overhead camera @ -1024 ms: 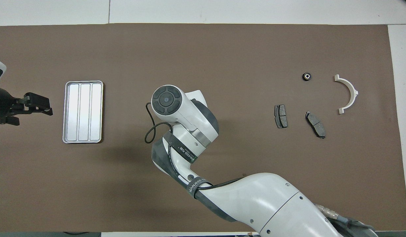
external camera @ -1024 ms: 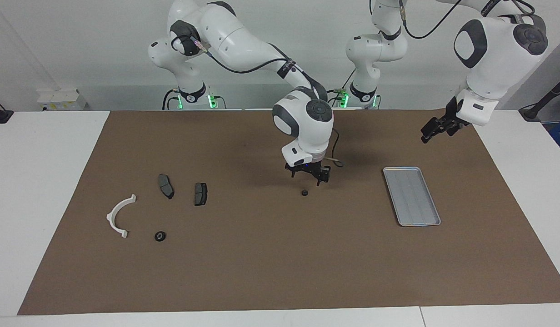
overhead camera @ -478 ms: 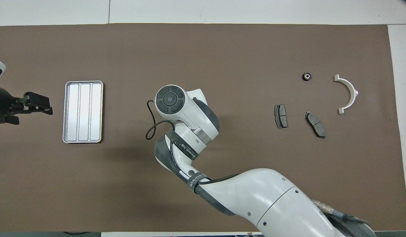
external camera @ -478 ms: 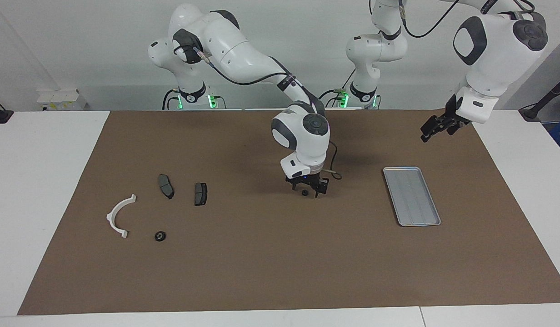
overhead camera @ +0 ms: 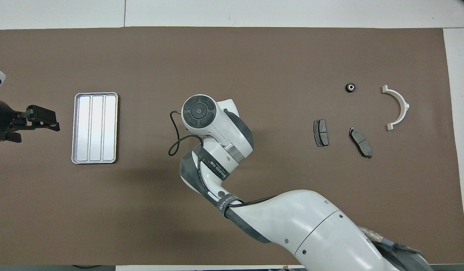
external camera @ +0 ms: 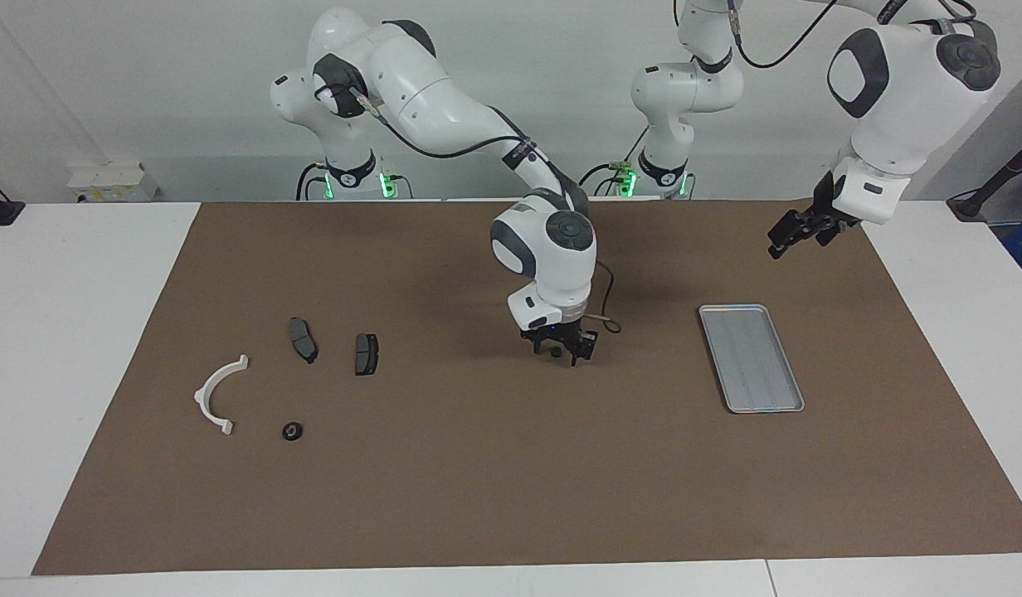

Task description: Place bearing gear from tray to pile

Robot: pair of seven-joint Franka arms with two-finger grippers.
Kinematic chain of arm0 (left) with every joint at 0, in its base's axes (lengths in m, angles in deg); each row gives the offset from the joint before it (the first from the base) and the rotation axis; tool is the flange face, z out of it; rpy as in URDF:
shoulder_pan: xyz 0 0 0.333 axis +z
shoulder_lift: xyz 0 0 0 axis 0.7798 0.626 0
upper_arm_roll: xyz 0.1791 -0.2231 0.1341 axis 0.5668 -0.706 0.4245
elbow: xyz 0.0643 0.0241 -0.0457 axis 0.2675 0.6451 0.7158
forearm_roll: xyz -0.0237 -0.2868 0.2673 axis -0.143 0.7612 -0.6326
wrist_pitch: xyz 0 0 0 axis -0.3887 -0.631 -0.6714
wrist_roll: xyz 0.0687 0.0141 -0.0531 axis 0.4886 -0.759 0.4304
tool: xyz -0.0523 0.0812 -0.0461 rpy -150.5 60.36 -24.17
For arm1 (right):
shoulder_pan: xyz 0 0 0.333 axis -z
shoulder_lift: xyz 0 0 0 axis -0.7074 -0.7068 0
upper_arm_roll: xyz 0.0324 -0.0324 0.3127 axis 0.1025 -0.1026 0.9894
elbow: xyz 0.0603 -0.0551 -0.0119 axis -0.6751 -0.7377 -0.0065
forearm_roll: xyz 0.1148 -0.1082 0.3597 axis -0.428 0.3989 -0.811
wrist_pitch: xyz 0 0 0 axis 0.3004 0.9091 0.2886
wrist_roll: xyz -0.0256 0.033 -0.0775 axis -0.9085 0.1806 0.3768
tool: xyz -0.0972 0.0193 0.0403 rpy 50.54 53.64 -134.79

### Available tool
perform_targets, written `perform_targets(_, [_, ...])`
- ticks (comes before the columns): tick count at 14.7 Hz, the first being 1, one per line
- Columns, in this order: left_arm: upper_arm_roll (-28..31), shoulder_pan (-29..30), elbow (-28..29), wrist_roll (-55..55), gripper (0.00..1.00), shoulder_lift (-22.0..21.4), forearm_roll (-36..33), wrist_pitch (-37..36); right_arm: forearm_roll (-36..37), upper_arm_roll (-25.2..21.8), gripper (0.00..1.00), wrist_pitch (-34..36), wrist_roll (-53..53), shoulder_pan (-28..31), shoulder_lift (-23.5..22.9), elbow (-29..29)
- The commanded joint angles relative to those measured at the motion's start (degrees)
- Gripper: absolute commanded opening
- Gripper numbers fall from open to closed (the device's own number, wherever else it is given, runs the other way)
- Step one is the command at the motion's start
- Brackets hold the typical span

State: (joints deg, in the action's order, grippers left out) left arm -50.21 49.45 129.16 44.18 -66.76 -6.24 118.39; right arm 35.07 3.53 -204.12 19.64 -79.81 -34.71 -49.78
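A small black bearing gear lies on the brown mat mid-table, between the tray and the pile. My right gripper is down around it, open, with a finger on each side. In the overhead view the right wrist hides this gear. The silver tray lies empty toward the left arm's end. The pile toward the right arm's end holds a white bracket, two dark pads and another bearing gear. My left gripper waits open in the air beside the tray.
The brown mat covers most of the white table. A loop of black cable hangs from the right wrist. A white box stands off the mat beside the right arm's base.
My right gripper has come down from just above the gear and now has it between its fingers. The left arm has barely moved.
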Motion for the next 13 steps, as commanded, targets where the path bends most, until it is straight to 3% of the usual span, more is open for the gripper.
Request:
perform_targets(1, [-0.09,0.29,-0.14,-0.53,1.0,-0.76,-0.24,-0.72,1.23,0.57,0.75,-2.44,0.62,0.33,-0.2,-1.31])
perform_targets(5, [-0.09,0.29,-0.14,-0.61,1.0,-0.76,-0.24,-0.72,1.23,0.57,0.53,-2.27,0.44,0.6,-0.2,-1.31])
perform_targets(6, [-0.09,0.29,-0.14,-0.53,1.0,-0.76,-0.24,-0.72,1.14,0.66,0.38,-2.27,0.44,0.6,-0.2,-1.31])
perform_targets(7, [-0.01,0.38,-0.06,-0.61,1.0,-0.84,-0.24,-1.41,1.14,0.66,0.31,-2.27,0.44,0.68,-0.2,-1.31])
perform_targets(9, [-0.27,0.3,-0.67,-1.05,1.0,-0.84,-0.33,-0.54,1.05,0.66,0.2,-2.18,0.44,0.69,-0.2,-1.31])
perform_targets(11, [-0.71,0.12,-1.02,-1.23,1.0,-0.93,-0.33,-1.77,1.05,0.66,0.16,-2.27,0.36,0.77,-0.2,-1.31])
perform_targets(13, [-0.79,0.12,-1.9,-1.32,1.0,-0.93,-0.33,-3.08,1.05,0.66,0.03,-2.27,0.36,0.77,-0.2,-1.31])
